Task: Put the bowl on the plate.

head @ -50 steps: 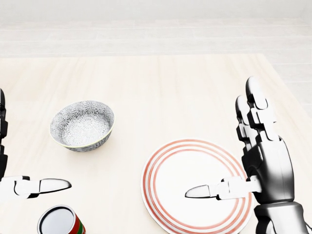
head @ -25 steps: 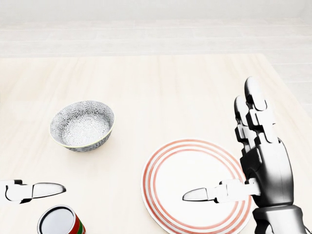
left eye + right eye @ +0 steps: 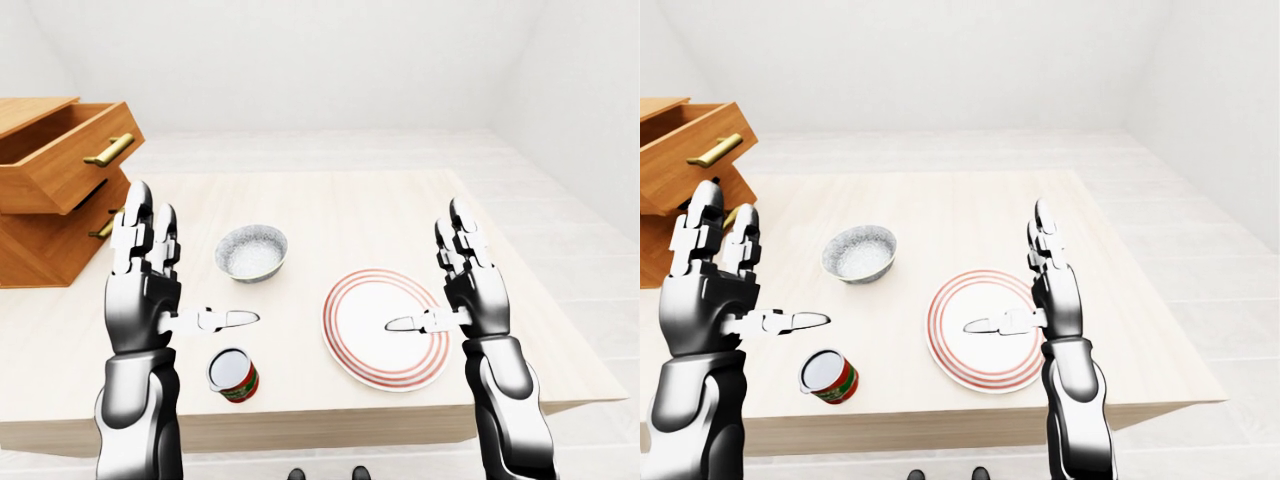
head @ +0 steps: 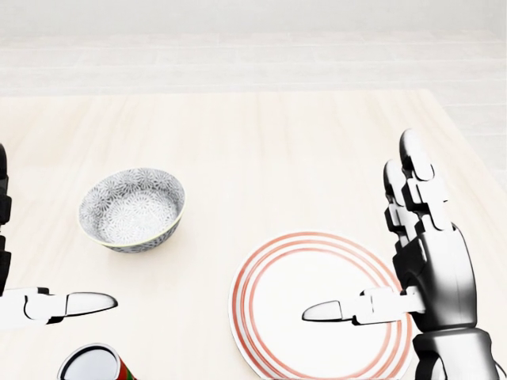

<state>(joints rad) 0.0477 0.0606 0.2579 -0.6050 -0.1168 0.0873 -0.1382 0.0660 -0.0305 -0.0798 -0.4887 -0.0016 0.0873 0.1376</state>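
A grey patterned bowl (image 4: 132, 208) sits on the wooden table (image 4: 261, 142), left of centre in the head view. A white plate with red rings (image 4: 313, 309) lies at the lower right. My right hand (image 4: 372, 237) is held open over the plate's right side, fingers upright and thumb pointing left above the plate. My left hand (image 3: 185, 275) is open too, raised left of and below the bowl in the left-eye view, thumb (image 4: 79, 303) pointing right. Neither hand touches anything.
A red can with a white lid (image 3: 232, 374) stands near the table's bottom edge, below the bowl. A wooden drawer unit (image 3: 55, 185) with open drawers sits at the table's left. The table's bottom edge is close to the plate.
The whole head view has shifted slightly, with bowl, plate and can sliding down a little. My left thumb has come a bit further right; the right hand keeps its pose.
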